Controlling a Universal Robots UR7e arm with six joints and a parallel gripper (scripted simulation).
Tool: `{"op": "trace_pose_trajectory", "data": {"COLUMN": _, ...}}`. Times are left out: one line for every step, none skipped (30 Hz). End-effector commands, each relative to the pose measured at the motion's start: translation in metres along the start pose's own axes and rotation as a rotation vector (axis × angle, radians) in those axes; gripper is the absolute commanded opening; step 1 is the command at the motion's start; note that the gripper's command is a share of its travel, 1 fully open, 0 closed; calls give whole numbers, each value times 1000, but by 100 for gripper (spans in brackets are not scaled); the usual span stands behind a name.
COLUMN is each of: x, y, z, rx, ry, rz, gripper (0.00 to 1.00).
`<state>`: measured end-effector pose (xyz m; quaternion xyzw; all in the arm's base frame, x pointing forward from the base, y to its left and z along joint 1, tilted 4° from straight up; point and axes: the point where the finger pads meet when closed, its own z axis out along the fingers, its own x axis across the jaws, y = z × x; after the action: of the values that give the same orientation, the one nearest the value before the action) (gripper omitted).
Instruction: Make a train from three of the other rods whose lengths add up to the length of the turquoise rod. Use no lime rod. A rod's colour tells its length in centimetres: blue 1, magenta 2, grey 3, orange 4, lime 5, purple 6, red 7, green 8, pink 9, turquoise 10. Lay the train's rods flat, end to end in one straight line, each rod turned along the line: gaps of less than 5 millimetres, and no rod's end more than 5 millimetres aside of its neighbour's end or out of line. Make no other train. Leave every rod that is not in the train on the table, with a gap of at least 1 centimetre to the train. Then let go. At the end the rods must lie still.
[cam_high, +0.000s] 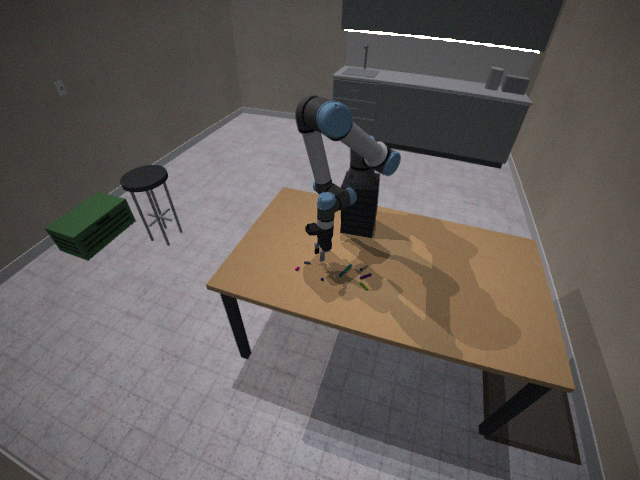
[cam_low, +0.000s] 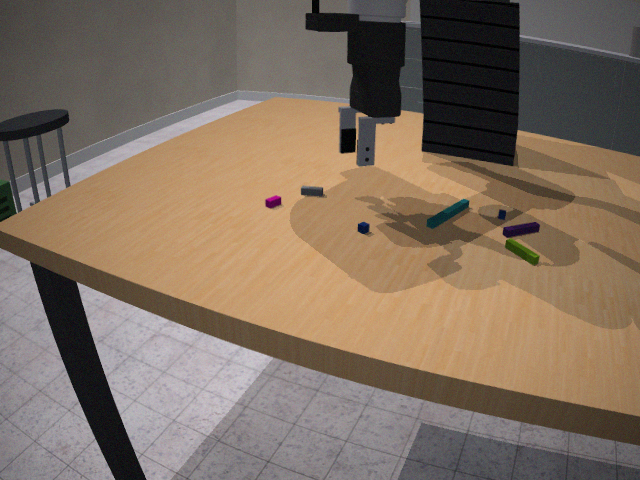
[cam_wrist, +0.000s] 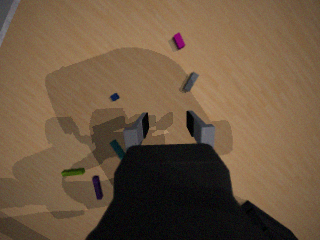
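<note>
My gripper (cam_high: 319, 255) (cam_low: 356, 157) (cam_wrist: 167, 119) is open and empty, above the table. A turquoise rod (cam_high: 345, 270) (cam_low: 448, 213) (cam_wrist: 117, 149) lies flat, partly hidden by the gripper in the wrist view. A grey rod (cam_high: 307, 262) (cam_low: 311, 191) (cam_wrist: 190, 82) and a magenta rod (cam_high: 297, 268) (cam_low: 272, 202) (cam_wrist: 179, 41) lie apart at the left. One blue rod (cam_high: 322, 279) (cam_low: 363, 227) (cam_wrist: 115, 97) lies left of the turquoise rod. Another blue rod (cam_high: 361, 269) (cam_low: 501, 214) lies right of it, near the purple rod (cam_high: 366, 276) (cam_low: 521, 229) (cam_wrist: 97, 187).
A lime rod (cam_high: 363, 285) (cam_low: 522, 251) (cam_wrist: 73, 172) lies just in front of the purple rod. All rods lie on the wooden table (cam_high: 258, 258) (cam_low: 180, 206). The robot's dark base column (cam_high: 358, 211) (cam_low: 469, 82) stands behind them. The table's front edge is nearer the top and exterior views.
</note>
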<state>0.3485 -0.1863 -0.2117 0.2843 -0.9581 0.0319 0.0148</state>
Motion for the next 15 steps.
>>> {"op": "trace_pose_trajectory", "data": {"x": 0, "y": 0, "z": -1, "rx": 2, "ry": -1, "rz": 1, "gripper": 100}}
{"op": "trace_pose_trajectory", "data": {"x": 0, "y": 0, "z": -1, "rx": 2, "ry": -1, "rz": 1, "gripper": 100}}
{"op": "trace_pose_trajectory", "data": {"x": 0, "y": 0, "z": -1, "rx": 2, "ry": -1, "rz": 1, "gripper": 100}}
{"op": "trace_pose_trajectory", "data": {"x": 0, "y": 0, "z": -1, "rx": 2, "ry": -1, "rz": 1, "gripper": 100}}
{"op": "trace_pose_trajectory", "data": {"x": 0, "y": 0, "z": -1, "rx": 2, "ry": -1, "rz": 1, "gripper": 100}}
{"op": "trace_pose_trajectory", "data": {"x": 0, "y": 0, "z": -1, "rx": 2, "ry": -1, "rz": 1, "gripper": 100}}
{"op": "trace_pose_trajectory", "data": {"x": 0, "y": 0, "z": -1, "rx": 2, "ry": -1, "rz": 1, "gripper": 100}}
{"op": "trace_pose_trajectory", "data": {"x": 0, "y": 0, "z": -1, "rx": 2, "ry": -1, "rz": 1, "gripper": 100}}
{"op": "trace_pose_trajectory", "data": {"x": 0, "y": -1, "z": -1, "rx": 2, "ry": -1, "rz": 2, "gripper": 100}}
{"op": "trace_pose_trajectory", "data": {"x": 0, "y": -1, "z": -1, "rx": 2, "ry": -1, "rz": 4, "gripper": 100}}
{"op": "trace_pose_trajectory", "data": {"x": 0, "y": -1, "z": -1, "rx": 2, "ry": -1, "rz": 7, "gripper": 100}}
{"op": "trace_pose_trajectory", "data": {"x": 0, "y": -1, "z": -1, "rx": 3, "ry": -1, "rz": 10, "gripper": 100}}
{"op": "trace_pose_trajectory", "data": {"x": 0, "y": -2, "z": -1, "rx": 3, "ry": -1, "rz": 15, "gripper": 100}}
{"op": "trace_pose_trajectory", "data": {"x": 0, "y": -2, "z": -1, "rx": 4, "ry": -2, "rz": 21, "gripper": 100}}
{"op": "trace_pose_trajectory", "data": {"x": -1, "y": -3, "z": -1, "rx": 5, "ry": -2, "rz": 28, "gripper": 100}}
